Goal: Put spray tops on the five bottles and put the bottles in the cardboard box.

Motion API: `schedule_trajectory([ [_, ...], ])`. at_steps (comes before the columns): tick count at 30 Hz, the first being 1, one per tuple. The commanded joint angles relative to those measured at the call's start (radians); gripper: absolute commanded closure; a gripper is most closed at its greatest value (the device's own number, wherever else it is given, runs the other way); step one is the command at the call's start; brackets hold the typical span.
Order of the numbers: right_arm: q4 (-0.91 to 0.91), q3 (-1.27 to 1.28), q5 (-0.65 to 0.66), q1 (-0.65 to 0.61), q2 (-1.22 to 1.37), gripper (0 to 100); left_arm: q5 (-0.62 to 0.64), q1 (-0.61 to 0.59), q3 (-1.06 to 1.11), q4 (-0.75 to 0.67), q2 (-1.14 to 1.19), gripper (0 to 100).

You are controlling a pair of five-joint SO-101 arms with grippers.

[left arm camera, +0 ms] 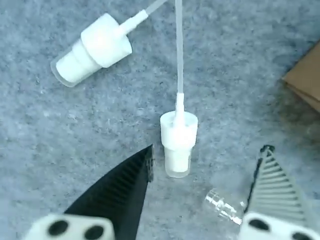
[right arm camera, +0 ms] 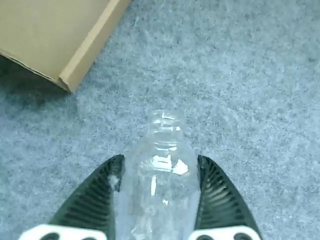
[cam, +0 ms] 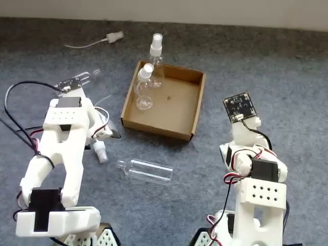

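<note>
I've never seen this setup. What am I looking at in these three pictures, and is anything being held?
Two small robots, a left arm and a right arm, sit on a grey carpet. One picture looks down from overhead; the other two come from cameras on each wrist. The left gripper is open above a loose spray top. The right gripper holds a topless bottle. A cardboard box has two topped bottles in it; another bare bottle lies on the carpet.

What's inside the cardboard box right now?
Two capped bottles stand in the far left corner: the nearer bottle and the farther bottle. Elsewhere the floor of the cardboard box looks bare; its near wall may hide a strip.
</note>
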Motion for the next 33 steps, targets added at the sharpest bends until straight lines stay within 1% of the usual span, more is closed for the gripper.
schedule_trajectory([
  [1,-0.016,-0.002,-0.002,-0.002,-0.019,97.2,-0.330,-0.028,-0.047,0.000,-0.016,70],
  [4,-0.016,-0.002,-0.002,-0.001,-0.019,97.2,-0.781,-0.041,-0.082,0.021,-0.008,70],
  [6,-0.016,-0.002,-0.002,-0.002,-0.019,97.2,-1.040,-0.045,-0.102,0.069,-0.007,70],
  [9,-0.016,-0.005,-0.002,-0.005,-0.019,97.2,-1.323,-0.076,-0.111,0.110,-0.010,70],
  [12,-0.016,-0.005,-0.002,-0.005,-0.019,97.2,-1.583,-0.110,-0.111,0.074,-0.008,70],
  [14,-0.016,-0.005,-0.003,-0.005,-0.019,97.2,-1.723,-0.111,-0.105,0.040,-0.005,70],
  [17,-0.016,-0.007,-0.003,-0.005,-0.019,97.2,-1.854,-0.097,-0.102,-0.002,-0.004,70],
  [21,-0.016,-0.007,-0.003,-0.005,-0.019,97.2,-1.973,-0.059,-0.104,-0.025,-0.004,70],
  [26,-0.016,-0.007,-0.006,-0.005,-0.019,97.2,-2.044,-0.001,-0.038,-0.109,-0.004,70],
  [33,-0.016,-0.008,-0.006,-0.005,-0.019,97.2,-2.081,0.036,0.077,-0.259,-0.004,70],
])
